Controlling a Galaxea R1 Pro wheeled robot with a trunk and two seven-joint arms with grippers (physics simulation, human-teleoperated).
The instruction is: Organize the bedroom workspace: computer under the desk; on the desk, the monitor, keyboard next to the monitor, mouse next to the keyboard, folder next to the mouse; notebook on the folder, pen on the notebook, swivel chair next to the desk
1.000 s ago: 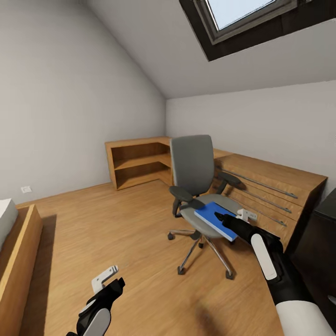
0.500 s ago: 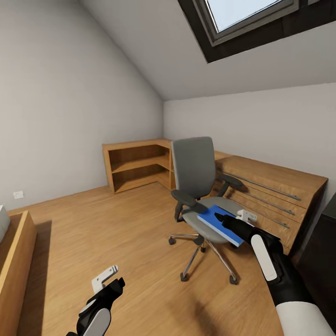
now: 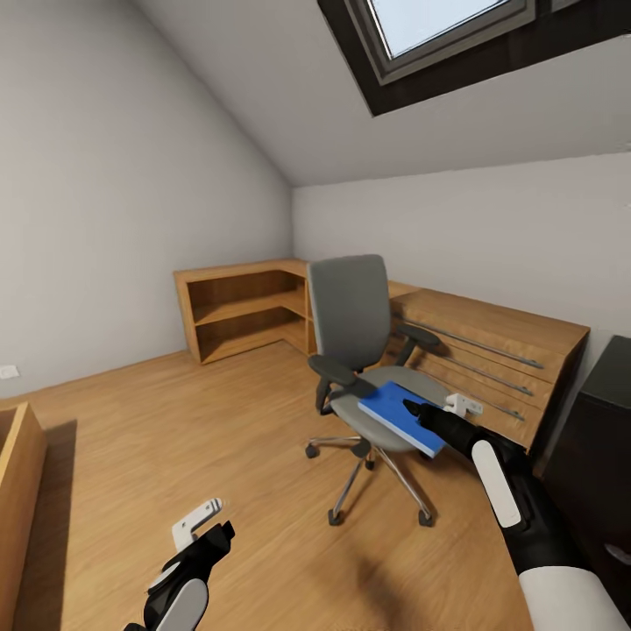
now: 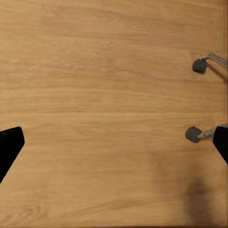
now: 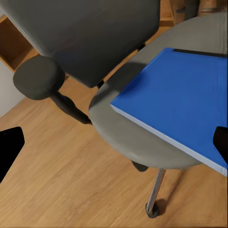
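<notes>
The swivel chair [image 3: 351, 317], grey with black armrests, stands on the wooden floor in front of a wooden chest. On its seat lies the bright blue folder [image 3: 396, 416], one corner jutting past the seat's front edge. My right gripper [image 3: 429, 408] is open just above that near corner. In the right wrist view the folder [image 5: 180, 97] and the seat [image 5: 111, 126] sit between the spread fingertips of the right gripper [image 5: 114, 147]. Low at the front left, my left gripper [image 3: 206, 528] is open over bare floor [image 4: 95, 95]. The desk [image 3: 605, 438] shows as a black drawer unit at the right edge.
A wooden chest of drawers [image 3: 491, 346] runs along the back wall behind the chair. A low wooden shelf unit [image 3: 237, 307] fills the corner. A wooden bed frame [image 3: 13, 473] stands at the left edge. Chair castors [image 4: 199, 65] lie near my left gripper.
The whole view has shifted, with room and chair sliding left, so the camera moved. Both arms keep their places; the right gripper stays open at the folder's corner.
</notes>
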